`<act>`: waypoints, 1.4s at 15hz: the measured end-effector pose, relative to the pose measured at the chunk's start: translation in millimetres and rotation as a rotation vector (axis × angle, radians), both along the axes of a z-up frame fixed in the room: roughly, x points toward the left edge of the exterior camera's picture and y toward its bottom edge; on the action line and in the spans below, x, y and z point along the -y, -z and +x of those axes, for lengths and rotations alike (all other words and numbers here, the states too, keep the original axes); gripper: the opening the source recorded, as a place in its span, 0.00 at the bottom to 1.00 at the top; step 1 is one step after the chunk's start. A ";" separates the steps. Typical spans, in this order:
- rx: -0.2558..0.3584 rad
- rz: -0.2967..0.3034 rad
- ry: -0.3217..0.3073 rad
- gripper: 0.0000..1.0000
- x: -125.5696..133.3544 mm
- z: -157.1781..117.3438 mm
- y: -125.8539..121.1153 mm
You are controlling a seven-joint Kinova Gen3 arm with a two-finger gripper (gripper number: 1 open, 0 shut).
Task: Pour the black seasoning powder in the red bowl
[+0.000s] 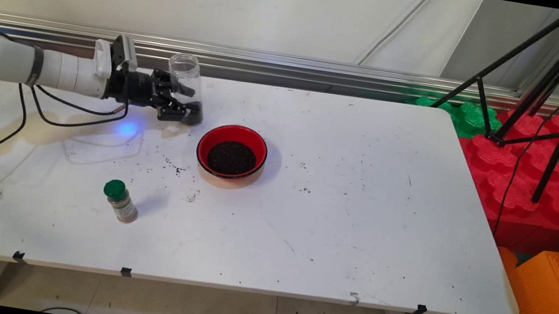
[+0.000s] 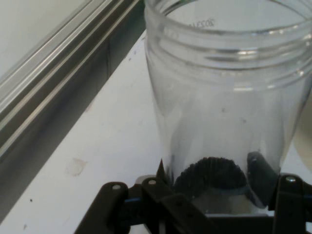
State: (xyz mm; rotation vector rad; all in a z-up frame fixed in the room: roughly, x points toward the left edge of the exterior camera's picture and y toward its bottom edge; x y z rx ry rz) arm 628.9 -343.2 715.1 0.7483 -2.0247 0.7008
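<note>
My gripper [image 1: 187, 101] reaches in slanting down from the left at the table's back left and is shut on a clear, lidless plastic jar [image 1: 184, 77]. The jar stands upright, its base on or just above the white table [image 1: 358, 216]. In the hand view the jar [image 2: 224, 97] fills the space between my fingers [image 2: 163, 170], one on each side of its lower wall. A small remnant of dark grains [image 2: 209, 175] lies at its bottom. A red bowl [image 1: 217, 135] with a black rim holds a heap of the same dark grains, right of and nearer than the jar.
A small spice bottle with a green cap [image 1: 120, 201] stands near the front left. Loose dark grains [image 1: 173, 166] are scattered left of the bowl. Black cables [image 1: 47, 113] hang from the arm. A black tripod [image 1: 551, 106] and red and green foam blocks [image 1: 526, 173] are off the table's right end.
</note>
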 end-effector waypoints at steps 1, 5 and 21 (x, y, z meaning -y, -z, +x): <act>0.002 -0.003 0.006 0.00 0.6 -0.7 -1.3; 0.018 -0.028 0.040 0.00 5.4 -5.1 -9.4; 0.221 -0.211 0.266 0.00 23.4 -32.5 -35.4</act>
